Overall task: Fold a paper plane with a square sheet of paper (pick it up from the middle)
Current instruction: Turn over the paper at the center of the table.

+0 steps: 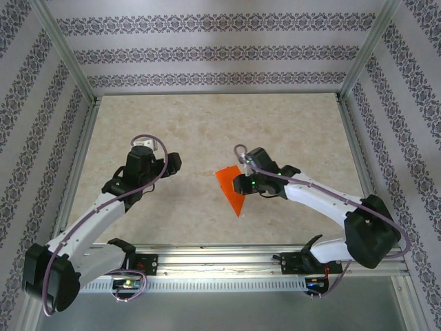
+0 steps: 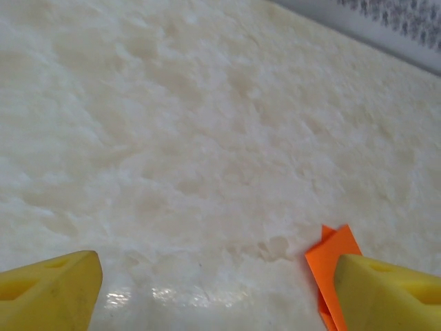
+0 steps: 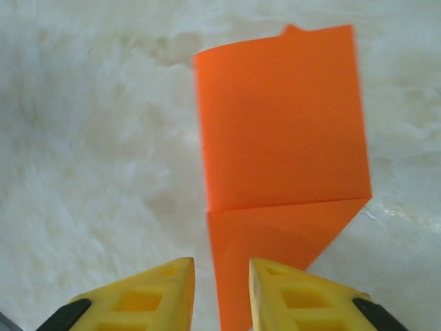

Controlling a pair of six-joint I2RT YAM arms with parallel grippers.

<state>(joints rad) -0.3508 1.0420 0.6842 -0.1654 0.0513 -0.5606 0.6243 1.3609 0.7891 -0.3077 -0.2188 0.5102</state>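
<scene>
The paper (image 1: pixel 231 187) lies right of the middle of the table (image 1: pixel 207 124), its sharp tip pointing toward the near edge. It is partly folded. In the right wrist view a crease crosses it, with a slanted flap on the near side and a flat rectangular part beyond. The right gripper (image 3: pixel 219 272) hangs over the paper's far right part. Its yellow fingers (image 3: pixel 158 296) are a narrow gap apart and a strip of orange runs into that gap. I cannot tell whether they pinch the paper or merely straddle it. Farther left and well apart from the paper, the left gripper (image 2: pixel 217 279) has its fingers spread wide and holds nothing. In its own view a corner of the paper shows beside one finger. The step in hand looks like the next fold toward the dart, with much folding left to do. To do it well, the left gripper should probably come in and pin the flat part first, since thin paper is likely to slide on this smooth top. The right gripper would then bring its edge over to meet the crease squarely, press low, and run along the fold rather than dab at it. A skewed edge here would throw every later fold off.
</scene>
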